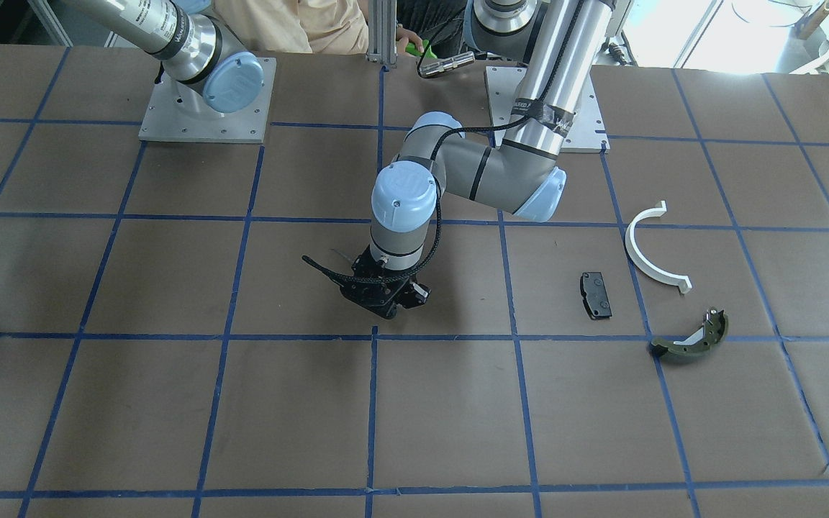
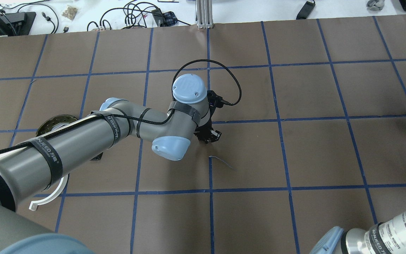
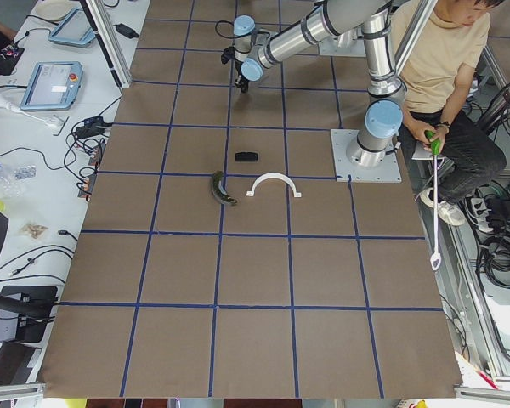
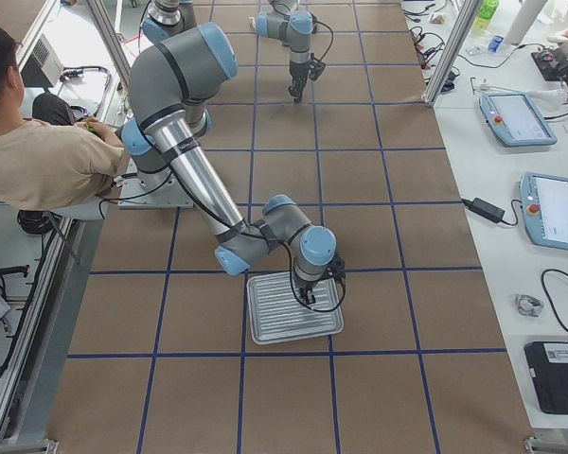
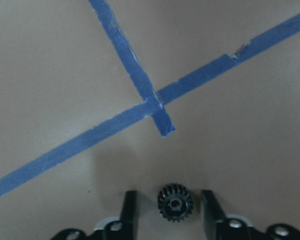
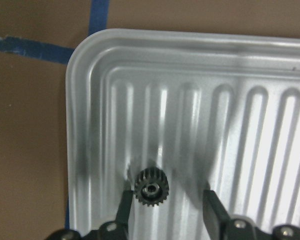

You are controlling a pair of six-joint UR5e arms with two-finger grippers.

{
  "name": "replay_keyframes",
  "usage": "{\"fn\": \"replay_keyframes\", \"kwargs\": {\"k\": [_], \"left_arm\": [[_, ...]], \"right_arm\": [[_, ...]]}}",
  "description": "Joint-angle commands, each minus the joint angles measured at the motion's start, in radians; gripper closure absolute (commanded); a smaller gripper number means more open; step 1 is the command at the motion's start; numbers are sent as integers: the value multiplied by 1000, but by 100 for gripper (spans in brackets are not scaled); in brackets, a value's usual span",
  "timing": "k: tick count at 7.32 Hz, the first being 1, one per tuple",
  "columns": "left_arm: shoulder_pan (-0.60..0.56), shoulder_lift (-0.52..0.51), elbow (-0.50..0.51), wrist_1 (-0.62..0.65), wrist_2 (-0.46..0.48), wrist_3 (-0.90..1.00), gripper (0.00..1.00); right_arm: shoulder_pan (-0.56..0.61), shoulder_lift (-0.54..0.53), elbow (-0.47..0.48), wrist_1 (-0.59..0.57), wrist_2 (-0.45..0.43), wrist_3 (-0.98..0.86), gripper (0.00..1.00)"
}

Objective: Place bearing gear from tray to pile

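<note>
Gear (image 5: 175, 202) lies gripped on bench (image 5: 240, 125), low in frame, between jaws of my left gripper (image 5: 168, 195), likely bound for pile (image 1: 596, 295); my right gripper (image 6: 166, 191) gapes around second gear (image 6: 151, 189) in tray (image 6: 85, 100).

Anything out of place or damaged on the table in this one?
Yes. Just ahead of the left gripper, a stub of blue tape juts past the grid crossing, askew. Also, a small gear sits gripped inside that gripper at mid-table, well apart from the pile.
</note>
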Motion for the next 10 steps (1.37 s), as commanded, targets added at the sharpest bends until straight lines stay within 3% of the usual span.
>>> {"fn": "replay_keyframes", "kwargs": {"k": [1,6,7,10], "left_arm": [[2,26,-1,-1,2,2,93],[140,147,-96,-33,31,-271,93],[192,181,-103,-88,40,-271,99],[372,282,-101,-257,66,-162,100]], "right_arm": [[4,-2,-4,3,6,1,48],[9,-2,-1,8,12,29,43],[10,-2,1,8,12,33,49],[11,-2,-1,6,32,33,60]]}}
